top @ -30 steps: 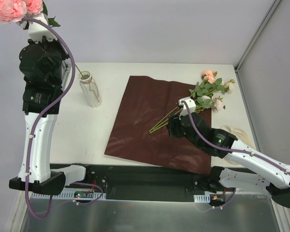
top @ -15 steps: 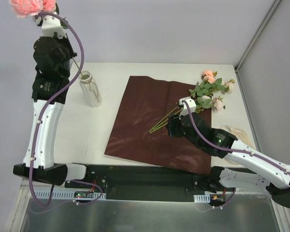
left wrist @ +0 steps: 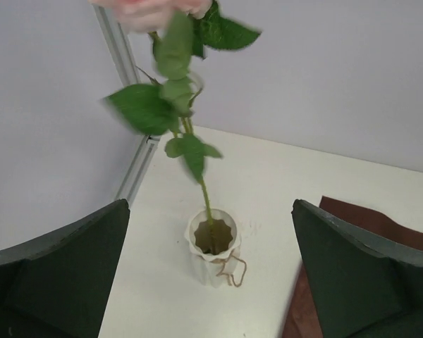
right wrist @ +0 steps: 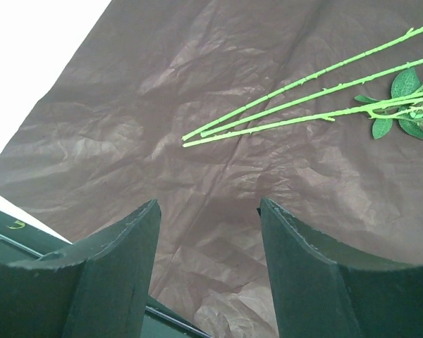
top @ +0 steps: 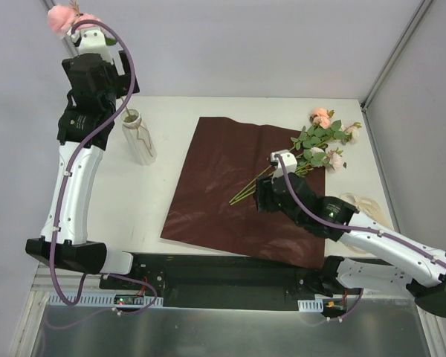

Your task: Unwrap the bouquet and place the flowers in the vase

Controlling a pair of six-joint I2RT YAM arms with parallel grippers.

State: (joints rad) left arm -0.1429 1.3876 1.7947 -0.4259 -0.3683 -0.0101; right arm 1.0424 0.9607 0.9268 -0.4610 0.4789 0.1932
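The rose (left wrist: 185, 144) now stands with its stem foot down in the mouth of the vase (left wrist: 197, 264), its bloom high above and blurred at the top of the left wrist view, so I judge it may not have settled. What has just changed is the left claw (left wrist: 209, 204): a moment ago it was pinched on that stem, and now its fingers are spread wide to either side with nothing between them, directly above the vase. I read that as the release of the first stem, so one flower is delivered and nothing else is in the vase that I can see. The other flowers (top: 316, 145) lie at the far right of the table (top: 126, 201), their blooms just off the opened paper (top: 223, 178) and three bare stem ends lying across it. My right claw (right wrist: 208, 204) hangs over the paper just short of those stem ends, fingers parted and gripping nothing, where it was a second ago. A cream ribbon (top: 357, 202) lies loose beside the right arm. The unwrapping looks done; the next pick should be one of those stems.
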